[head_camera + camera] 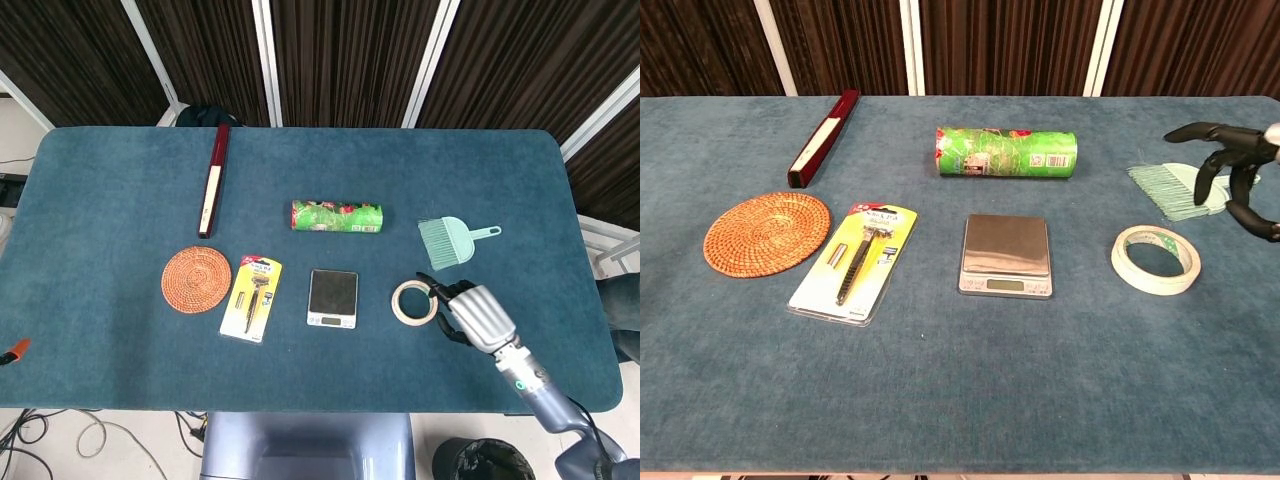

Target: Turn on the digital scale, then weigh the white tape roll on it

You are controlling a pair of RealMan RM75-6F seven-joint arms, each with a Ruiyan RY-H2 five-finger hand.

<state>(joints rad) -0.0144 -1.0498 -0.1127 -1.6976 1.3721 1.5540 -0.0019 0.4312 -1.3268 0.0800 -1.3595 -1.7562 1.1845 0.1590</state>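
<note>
While its dark fingers [1206,176] spread apart and hold nothing, the right hand [470,312] hangs just right of the white tape roll [414,301]; in the head view the fingertips reach over the roll's right rim, though whether they touch it cannot be told, and in the chest view the hand [1232,170] shows above and right of the roll [1156,259]. That roll lies flat on the blue counter [120,230], not on the digital scale [332,298], which sits to its left with a bare steel platform; whether the scale's small display [1005,286] is lit cannot be made out. Behind the hand lies a mint-green dustpan with brush [450,240], its bristles partly hidden by the fingers in the chest view. Farther back, a green printed roll [337,216] lies on its side behind the scale. Left of the scale is a packaged razor [251,298], then a round woven coaster [196,279], with a long dark-red case [213,180] behind them. Only the tip of the left hand appears, at the left edge of the head view.
</note>
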